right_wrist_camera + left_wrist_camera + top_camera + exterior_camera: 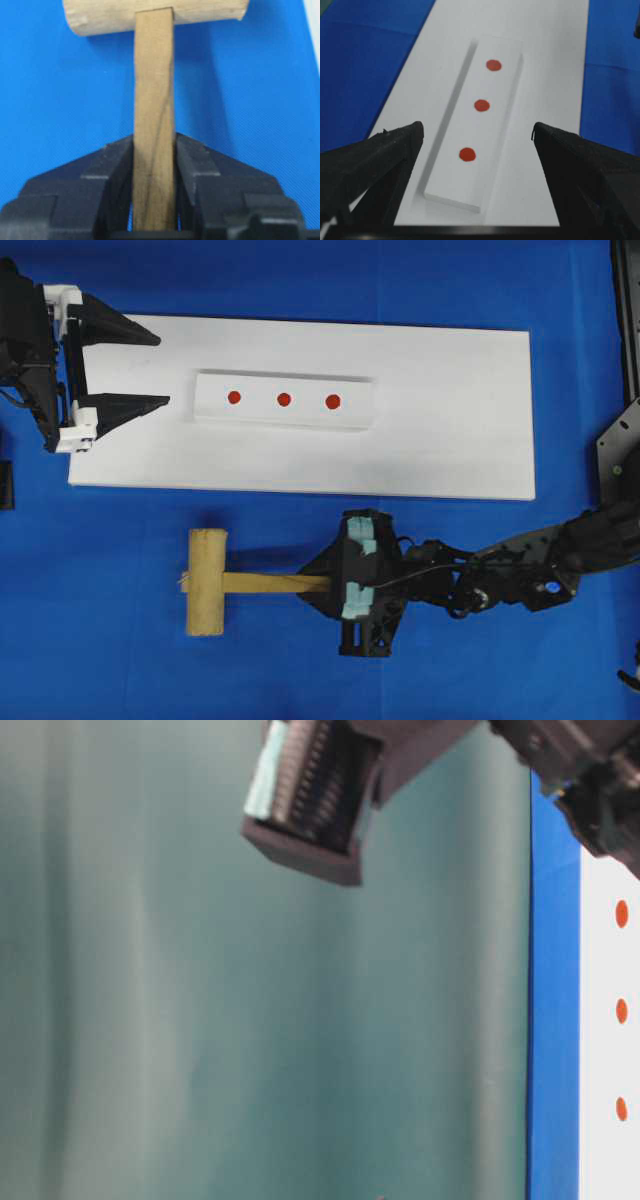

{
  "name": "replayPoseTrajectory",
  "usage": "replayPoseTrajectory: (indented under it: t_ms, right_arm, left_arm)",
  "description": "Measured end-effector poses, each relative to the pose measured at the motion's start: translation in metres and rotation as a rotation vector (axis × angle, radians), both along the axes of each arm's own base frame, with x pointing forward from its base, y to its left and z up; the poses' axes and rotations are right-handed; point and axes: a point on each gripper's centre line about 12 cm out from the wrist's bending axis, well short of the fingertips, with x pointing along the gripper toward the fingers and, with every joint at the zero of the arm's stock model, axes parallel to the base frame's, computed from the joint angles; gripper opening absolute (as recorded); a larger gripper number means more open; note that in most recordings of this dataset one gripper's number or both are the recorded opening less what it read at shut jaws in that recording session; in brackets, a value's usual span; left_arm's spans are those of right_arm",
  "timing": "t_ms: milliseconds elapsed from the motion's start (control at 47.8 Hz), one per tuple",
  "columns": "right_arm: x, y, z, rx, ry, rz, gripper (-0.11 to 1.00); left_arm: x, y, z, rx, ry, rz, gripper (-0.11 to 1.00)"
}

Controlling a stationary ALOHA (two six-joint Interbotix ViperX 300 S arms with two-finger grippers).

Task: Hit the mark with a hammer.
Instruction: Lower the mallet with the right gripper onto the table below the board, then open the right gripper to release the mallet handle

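Note:
The hammer (207,581) is a light-brown wooden mallet over the blue cloth, its handle (154,125) pointing right. My right gripper (322,584) is shut on the handle's end, a black finger pressed on each side. Three red marks sit in a row on a small white block (284,400): left mark (233,397), middle mark (284,399), right mark (333,401). The block lies on a long white board (450,420). My left gripper (158,370) stands open at the board's left end, its fingers wide apart and holding nothing, facing the block (480,125).
Blue cloth (100,660) covers the table around the board. The right arm (520,570) stretches in from the right edge. In the table-level view the right gripper's body (320,790) hangs blurred at the top, with the marks (621,1011) at the far right.

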Motion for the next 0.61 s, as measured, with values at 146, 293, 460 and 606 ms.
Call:
replayPoseTrajectory:
  t_ms: [146,293,460,606]
  right_arm:
    - [0.0,0.001,-0.007,0.007,0.018,-0.013,0.08]
    - [0.0,0.001,-0.01,0.003,0.025,-0.013,0.08]
    - [-0.005,-0.002,-0.017,-0.007,0.045,-0.015,0.08]
    - [-0.008,-0.002,-0.02,-0.005,0.06,-0.008,0.08]
  left_arm:
    - [0.0,0.0,-0.001,-0.009,0.001,0.004,0.89]
    - [-0.001,0.0,-0.002,-0.01,0.004,0.004,0.89]
    - [-0.002,0.0,-0.003,-0.012,0.007,0.004,0.89]
    - [-0.002,0.0,-0.003,-0.012,0.007,0.004,0.89]
